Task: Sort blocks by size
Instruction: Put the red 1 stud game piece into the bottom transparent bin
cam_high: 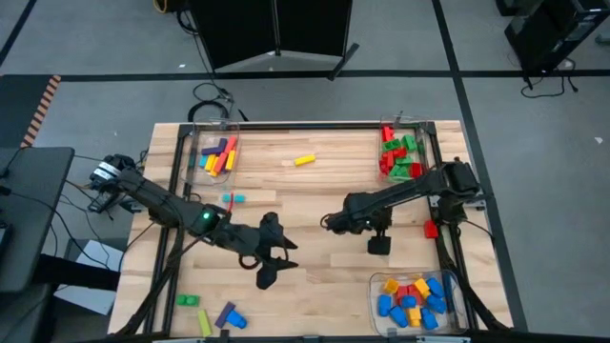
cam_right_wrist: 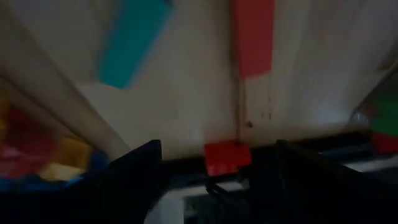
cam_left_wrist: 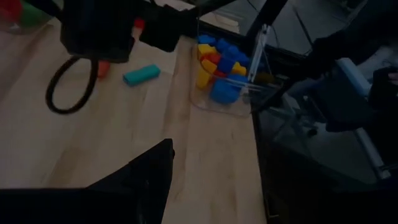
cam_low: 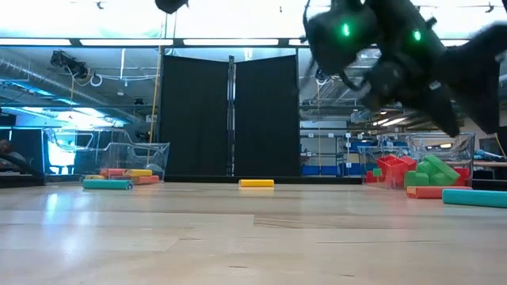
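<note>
With the right pincer (cam_right_wrist: 214, 163) spread and empty, it should lower squarely astride the red block (cam_right_wrist: 227, 157) between its fingers before pinching.

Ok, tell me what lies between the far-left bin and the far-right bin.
In the high view, one yellow block lies on bare wood between the far-left bin and the far-right bin; nothing else.
</note>
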Available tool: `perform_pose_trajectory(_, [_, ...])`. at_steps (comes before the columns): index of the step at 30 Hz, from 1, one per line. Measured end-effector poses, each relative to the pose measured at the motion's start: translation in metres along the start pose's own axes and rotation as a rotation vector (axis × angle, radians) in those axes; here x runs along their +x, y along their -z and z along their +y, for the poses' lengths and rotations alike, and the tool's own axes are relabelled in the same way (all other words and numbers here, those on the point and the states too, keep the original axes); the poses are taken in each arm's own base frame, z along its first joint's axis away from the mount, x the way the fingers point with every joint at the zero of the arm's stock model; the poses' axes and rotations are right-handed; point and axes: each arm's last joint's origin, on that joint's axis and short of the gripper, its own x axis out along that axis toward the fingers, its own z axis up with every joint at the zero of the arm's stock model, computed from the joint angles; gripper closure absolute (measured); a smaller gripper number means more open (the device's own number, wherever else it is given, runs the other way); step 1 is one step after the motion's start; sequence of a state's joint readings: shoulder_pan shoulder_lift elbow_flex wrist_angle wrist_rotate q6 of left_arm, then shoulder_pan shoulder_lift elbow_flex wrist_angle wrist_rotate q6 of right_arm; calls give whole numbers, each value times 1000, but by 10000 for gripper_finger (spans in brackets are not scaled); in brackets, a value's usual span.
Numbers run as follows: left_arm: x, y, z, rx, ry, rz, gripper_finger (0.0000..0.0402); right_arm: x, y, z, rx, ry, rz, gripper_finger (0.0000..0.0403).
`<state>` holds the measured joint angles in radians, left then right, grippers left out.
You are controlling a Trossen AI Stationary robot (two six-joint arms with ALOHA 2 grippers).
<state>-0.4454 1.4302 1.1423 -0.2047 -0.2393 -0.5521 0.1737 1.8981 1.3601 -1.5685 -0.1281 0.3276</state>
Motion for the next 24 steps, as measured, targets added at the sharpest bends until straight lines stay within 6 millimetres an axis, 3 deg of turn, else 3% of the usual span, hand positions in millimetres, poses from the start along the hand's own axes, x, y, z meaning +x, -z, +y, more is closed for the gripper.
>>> perform_pose_trajectory(4, [-6,1,-5,7,-32,-34,158,24,5,-16,14,-5,99,83])
perform_pose_trajectory(13, [-10,1,-6,13,-117,-92,158,72,40,-44,95,-61,214,76])
perform_pose_trajectory(19, [-10,-1,-4,9,-186,-143,158,103,47,-51,111,-111,243,64])
perform_pose_trajectory(24, [-10,-3,-3,-1,-204,-164,158,111,41,-56,87,-72,195,54])
